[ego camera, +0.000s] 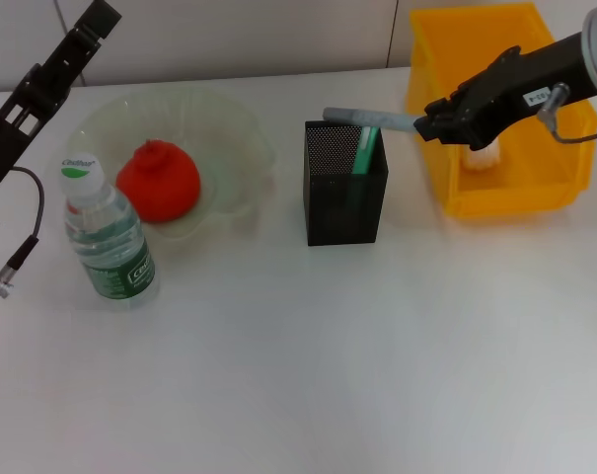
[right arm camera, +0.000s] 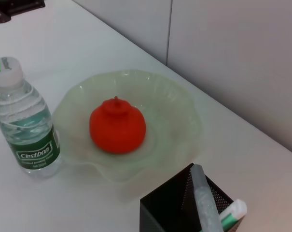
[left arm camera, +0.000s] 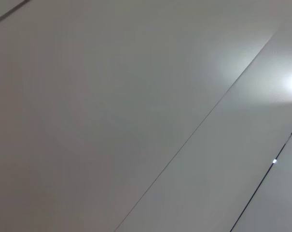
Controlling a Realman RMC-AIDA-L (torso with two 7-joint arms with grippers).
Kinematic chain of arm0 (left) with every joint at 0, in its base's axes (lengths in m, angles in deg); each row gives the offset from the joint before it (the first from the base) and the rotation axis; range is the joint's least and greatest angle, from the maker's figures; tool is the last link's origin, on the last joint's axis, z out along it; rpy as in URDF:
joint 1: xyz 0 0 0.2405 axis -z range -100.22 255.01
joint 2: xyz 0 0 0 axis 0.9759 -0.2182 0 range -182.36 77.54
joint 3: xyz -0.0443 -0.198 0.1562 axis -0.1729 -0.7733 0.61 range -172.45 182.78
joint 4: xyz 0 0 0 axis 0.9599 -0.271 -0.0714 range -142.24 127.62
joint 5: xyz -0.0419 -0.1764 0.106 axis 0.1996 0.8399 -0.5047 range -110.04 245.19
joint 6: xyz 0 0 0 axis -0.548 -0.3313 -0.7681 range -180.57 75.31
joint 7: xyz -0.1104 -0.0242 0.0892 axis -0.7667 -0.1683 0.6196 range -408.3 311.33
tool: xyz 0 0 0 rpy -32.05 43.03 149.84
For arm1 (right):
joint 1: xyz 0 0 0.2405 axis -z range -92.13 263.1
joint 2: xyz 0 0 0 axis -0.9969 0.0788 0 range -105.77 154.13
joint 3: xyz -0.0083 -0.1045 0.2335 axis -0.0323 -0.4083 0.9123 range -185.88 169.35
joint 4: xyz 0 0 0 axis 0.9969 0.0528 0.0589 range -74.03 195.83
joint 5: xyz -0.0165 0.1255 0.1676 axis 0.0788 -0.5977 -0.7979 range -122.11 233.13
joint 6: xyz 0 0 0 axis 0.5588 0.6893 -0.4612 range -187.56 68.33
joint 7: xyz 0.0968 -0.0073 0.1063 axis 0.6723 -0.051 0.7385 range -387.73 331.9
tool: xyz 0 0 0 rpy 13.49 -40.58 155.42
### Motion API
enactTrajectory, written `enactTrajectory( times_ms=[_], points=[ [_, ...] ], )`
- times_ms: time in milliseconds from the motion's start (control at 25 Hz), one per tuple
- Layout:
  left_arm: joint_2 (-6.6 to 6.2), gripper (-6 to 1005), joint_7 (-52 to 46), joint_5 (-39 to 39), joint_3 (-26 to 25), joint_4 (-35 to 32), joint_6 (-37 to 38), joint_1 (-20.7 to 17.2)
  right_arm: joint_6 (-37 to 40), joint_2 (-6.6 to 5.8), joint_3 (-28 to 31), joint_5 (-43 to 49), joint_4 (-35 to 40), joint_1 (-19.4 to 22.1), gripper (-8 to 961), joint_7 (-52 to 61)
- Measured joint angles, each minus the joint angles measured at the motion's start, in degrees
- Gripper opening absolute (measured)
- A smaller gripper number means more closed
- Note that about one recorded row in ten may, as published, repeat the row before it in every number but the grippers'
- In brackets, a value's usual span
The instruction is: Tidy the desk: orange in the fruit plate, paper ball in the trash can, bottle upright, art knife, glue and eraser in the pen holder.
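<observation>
1. The white bench (ego camera: 328,355) spreads beneath both arms and meets a pale panelled wall (ego camera: 239,35) behind them; the left wrist view shows only that blank grey panelling.
2. The trash can (ego camera: 431,59) sits directly under and behind the right jaws (ego camera: 423,125), with something white, likely the paper ball (ego camera: 483,155), lying inside just below them.
3. The fruit plate (ego camera: 234,123) stands well to the left of the right jaws, beyond the pen holder, and the orange (ego camera: 158,181) rests in its middle.
4. The left jaws (ego camera: 99,18) hang high at the far left edge, above and behind the plate, away from everything; whether they are released or clenched I cannot tell.
5. The right jaws are clenched on the end of a long grey stick (ego camera: 367,118) that reaches left from them, level, over the pen holder's mouth.
6. The pen holder (ego camera: 345,202) stands just left of and below the right jaws, a green stick (ego camera: 365,150) leaning inside it.
7. The bottle (ego camera: 108,237) stands upright, cap up, in front of the plate, below the left jaws.
</observation>
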Motion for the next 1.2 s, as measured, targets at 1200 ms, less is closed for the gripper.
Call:
enactTrajectory(
  times_ms=[1200],
  points=[
    [0.02, 814, 0.00, 0.36, 0.00, 0.00, 2.05, -1.04, -4.36, 0.21, -0.25, 0.85, -11.58, -3.91, 148, -0.05]
  ],
)
